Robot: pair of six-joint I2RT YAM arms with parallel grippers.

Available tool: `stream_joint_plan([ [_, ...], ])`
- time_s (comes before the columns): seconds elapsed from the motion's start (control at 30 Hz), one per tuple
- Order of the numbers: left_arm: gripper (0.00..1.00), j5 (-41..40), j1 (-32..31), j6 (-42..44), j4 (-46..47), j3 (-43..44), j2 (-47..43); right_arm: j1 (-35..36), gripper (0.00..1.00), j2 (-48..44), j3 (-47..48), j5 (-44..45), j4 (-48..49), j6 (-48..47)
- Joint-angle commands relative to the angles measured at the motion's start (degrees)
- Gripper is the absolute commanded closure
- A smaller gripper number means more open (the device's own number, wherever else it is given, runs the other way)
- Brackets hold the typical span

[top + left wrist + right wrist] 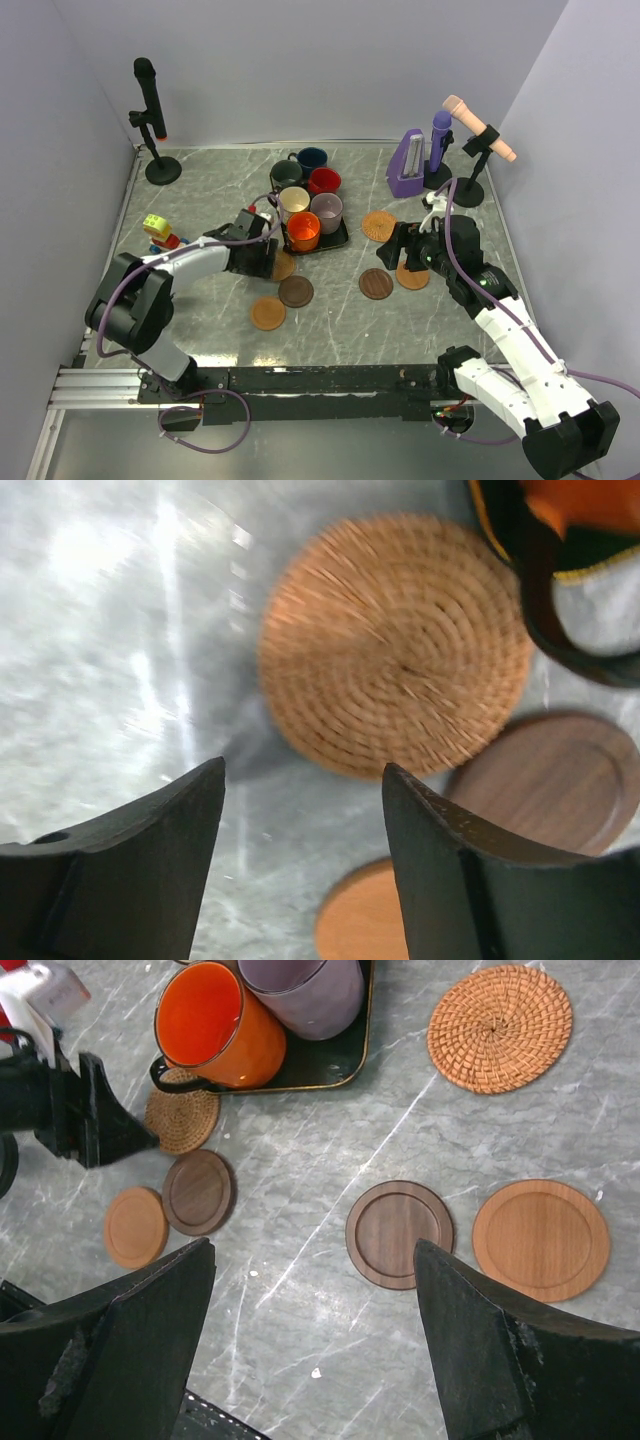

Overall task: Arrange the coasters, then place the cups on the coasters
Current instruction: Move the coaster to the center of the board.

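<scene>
Only the overhead view shows all six cups in the tray. Wrist views reveal the left gripper open and empty near a woven coaster, and the right gripper open near a dark coaster.

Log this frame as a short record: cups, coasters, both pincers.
cups: all six in the black tray, none on a coaster
coasters: six lying on the table, three near each arm, not lined up
left pincer: open, empty, low over the table just short of the woven coaster beside the tray
right pincer: open, empty, above the dark coaster
task progress: no cup placed yet
</scene>
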Motion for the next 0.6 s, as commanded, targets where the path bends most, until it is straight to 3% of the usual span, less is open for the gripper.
stream_joint_plan([
  [0.0, 0.30, 3.8, 3.8, 2.0, 2.8, 3.3, -0.7, 0.5, 0.13, 0.1, 1.6, -1.1, 0.9, -0.4],
  [0.4, 0.32, 12.5, 3.8, 3.3, 5.3, 5.5, 5.6, 0.3, 0.13, -0.4, 1.0, -1.8, 1.5, 0.5],
  [0.57, 0.38, 4.3, 1.1, 2.3, 2.6, 6.2, 7.7, 0.4, 0.13, -0.5, 0.4, -1.9, 1.9, 0.7],
])
